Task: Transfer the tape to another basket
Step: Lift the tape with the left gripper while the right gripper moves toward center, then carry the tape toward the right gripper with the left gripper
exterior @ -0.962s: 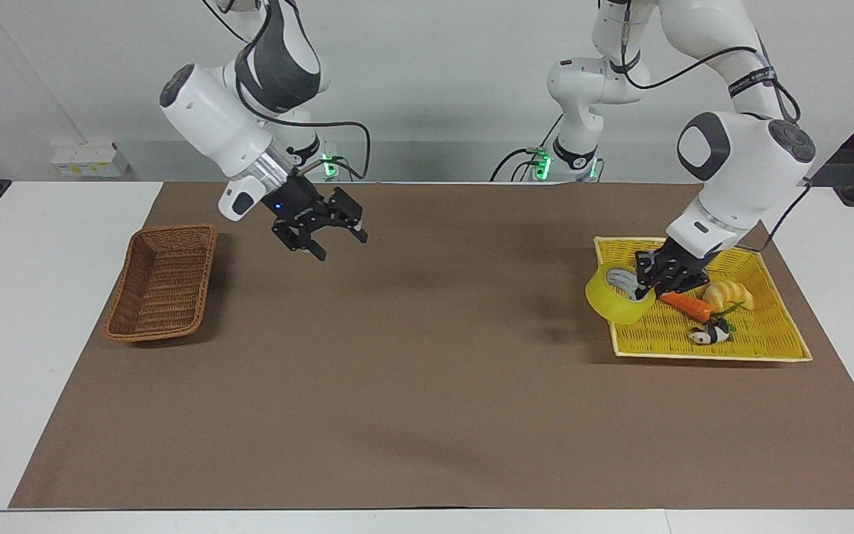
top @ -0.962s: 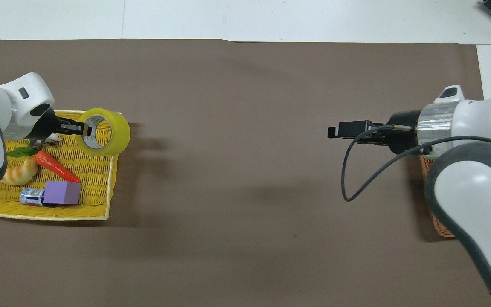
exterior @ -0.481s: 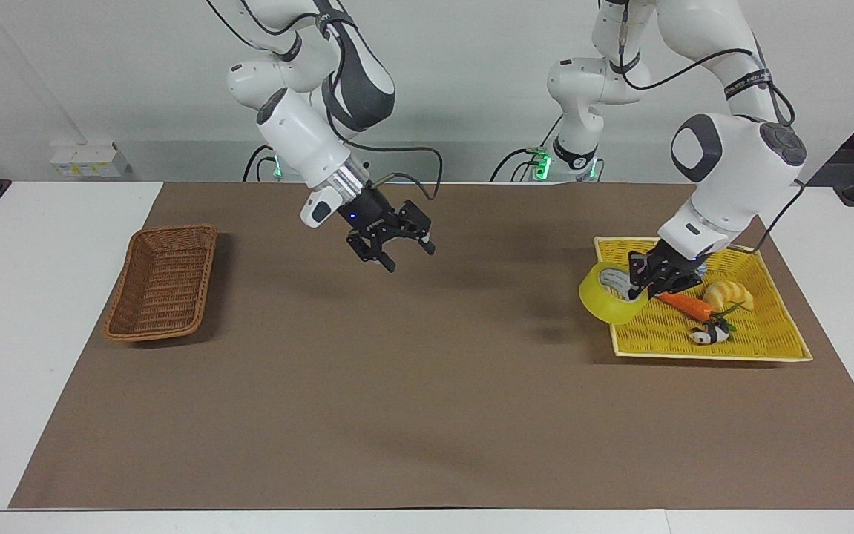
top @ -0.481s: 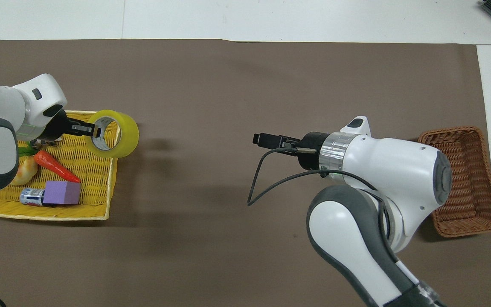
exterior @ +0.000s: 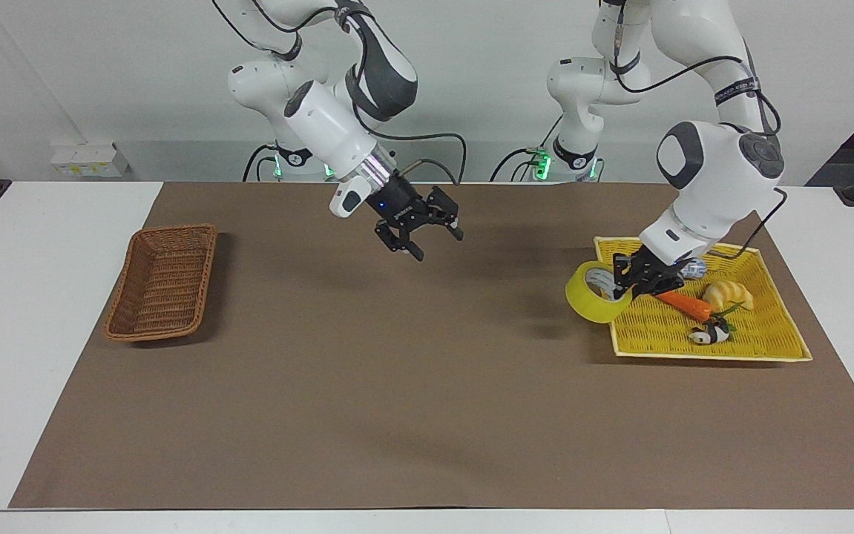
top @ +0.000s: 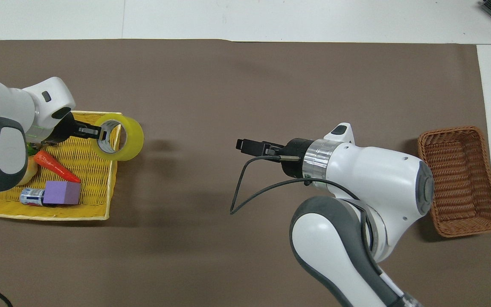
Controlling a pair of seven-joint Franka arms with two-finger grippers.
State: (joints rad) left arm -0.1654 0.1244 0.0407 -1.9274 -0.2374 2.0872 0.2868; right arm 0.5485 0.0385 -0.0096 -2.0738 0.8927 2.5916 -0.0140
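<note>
The left tool (exterior: 625, 282) is clamped on the wall of the tape (exterior: 594, 292), holding it in the air over the yellow basket's (exterior: 768, 330) edge. The right tool (exterior: 431, 236), fingers spread and empty, hangs over the worktop's middle. The brown basket (exterior: 162, 283) sits at the right arm's end.

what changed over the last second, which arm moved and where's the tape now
The right gripper swung from beside the brown basket out over the middle of the mat, jaws open. The left gripper, shut on the tape, carried it just a little way over the yellow basket's rim, toward the right arm. Both baskets, the carrot and the other items stayed put.
</note>
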